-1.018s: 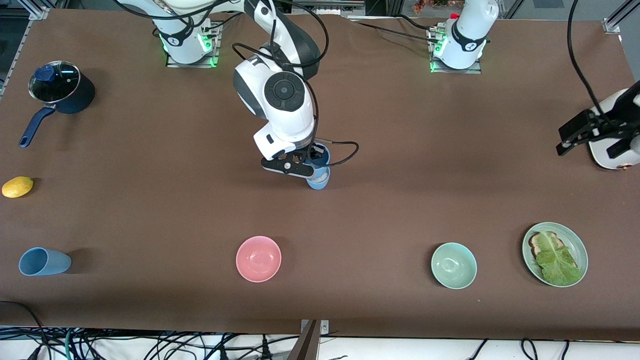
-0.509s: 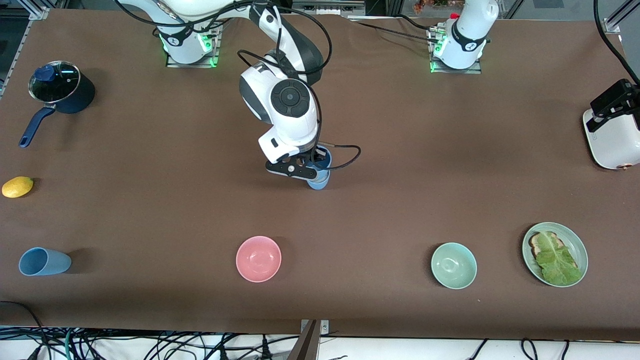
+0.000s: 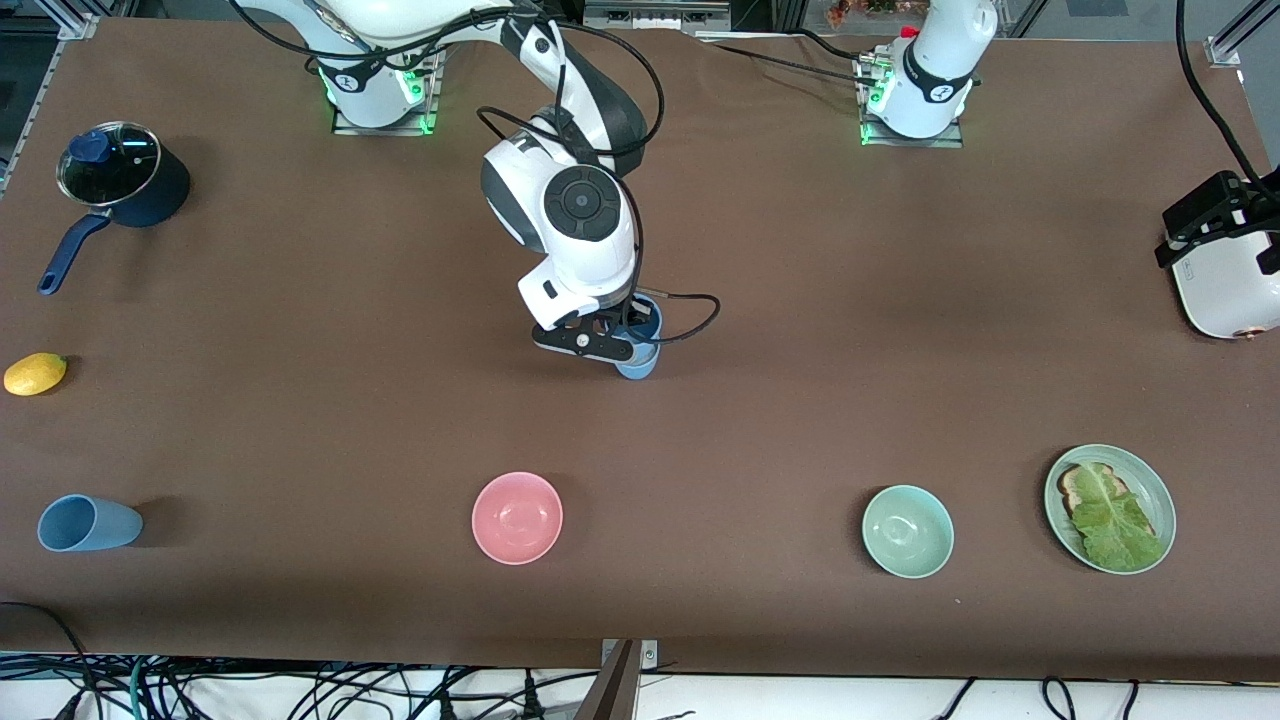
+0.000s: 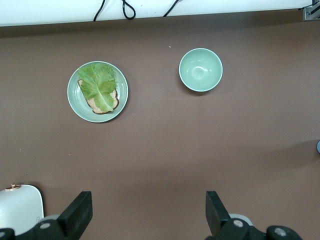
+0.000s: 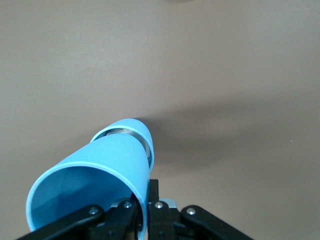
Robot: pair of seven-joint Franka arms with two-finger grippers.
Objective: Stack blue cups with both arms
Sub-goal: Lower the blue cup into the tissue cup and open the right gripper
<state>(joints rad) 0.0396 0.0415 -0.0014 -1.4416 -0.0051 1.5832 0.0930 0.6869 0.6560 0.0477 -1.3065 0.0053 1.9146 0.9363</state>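
Right wrist view: my right gripper (image 5: pixel 145 220) pinches the upper blue cup (image 5: pixel 92 177) wall, nested in lower cup (image 3: pixel 636 366) | my left gripper (image 4: pixel 145 217) wide open, holding nothing.

- Right arm reaching from its base to mid-table, wrist angled down; right gripper (image 3: pixel 622 345) clamped tight on a blue cup (image 3: pixel 640 340).
- Left arm waiting; left gripper (image 4: pixel 147 215) raised, jaws spread wide.

Left pincer (image 3: pixel 1215 215) cut by frame edge, lower cup (image 3: pixel 637 365) half hidden
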